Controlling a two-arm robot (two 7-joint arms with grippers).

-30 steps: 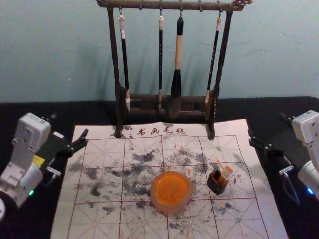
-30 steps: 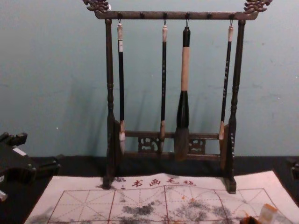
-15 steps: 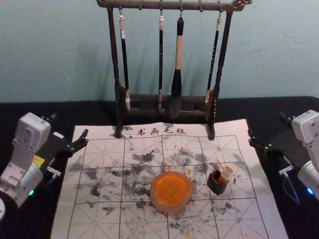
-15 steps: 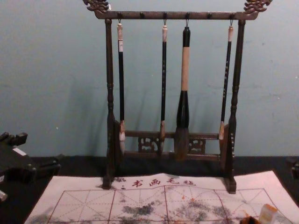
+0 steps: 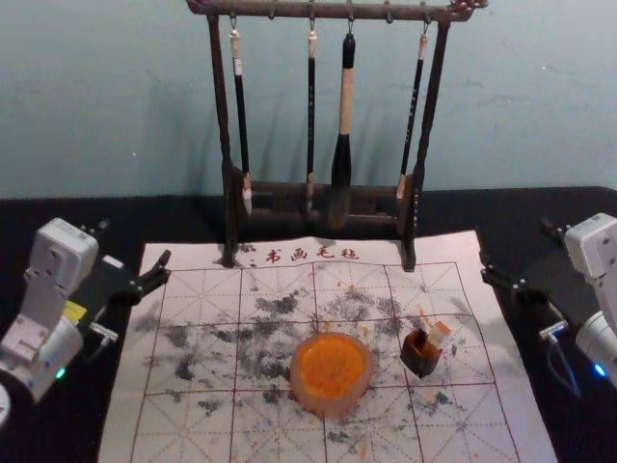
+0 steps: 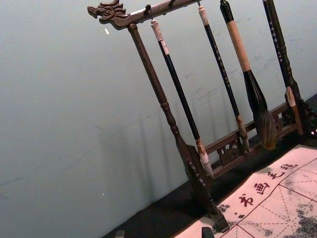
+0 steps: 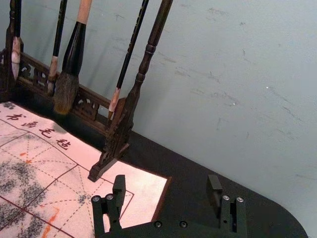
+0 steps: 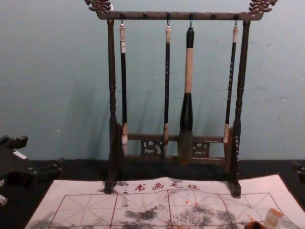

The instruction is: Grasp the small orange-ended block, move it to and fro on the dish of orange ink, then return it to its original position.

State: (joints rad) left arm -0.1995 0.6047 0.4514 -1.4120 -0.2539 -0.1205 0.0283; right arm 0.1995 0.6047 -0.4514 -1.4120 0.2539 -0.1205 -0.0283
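While the block [image 5: 439, 334] waits untouched: step is the reach and grasp, task looks barely begun; right gripper [image 7: 166, 179] seems the one for it, being on that side.
Approach: swing left and nearer, stay high until over the block, then lower straight so the fingertips clear the pot [image 5: 421, 358] rim.
Grip: pinch the block's exposed upper part across two opposite faces, firm but not hard; inky surface may be slick. Off-centre closing could twist it or tip the pot.
Lift: up along the block's own lean until clear, then left to the dish [image 5: 325, 411]; light, level strokes on the orange ink [image 5: 332, 365], short of the dish rim. Note the pose now, for putting it back.
Block: on the right part of the mat [image 5: 198, 362], tilted, in or against the pot (foot hidden, cannot tell which), right of and slightly farther than the dish.
Block vs right gripper: well apart; block lies to the left of it and nearer the robot.
Right gripper: off the mat's right edge, fingers spread, nothing between them.
Left gripper [image 5: 135, 242]: idle near the mat's far left corner, fingers apart, nothing held.
Rack [image 5: 323, 198]: far side, brushes hanging.
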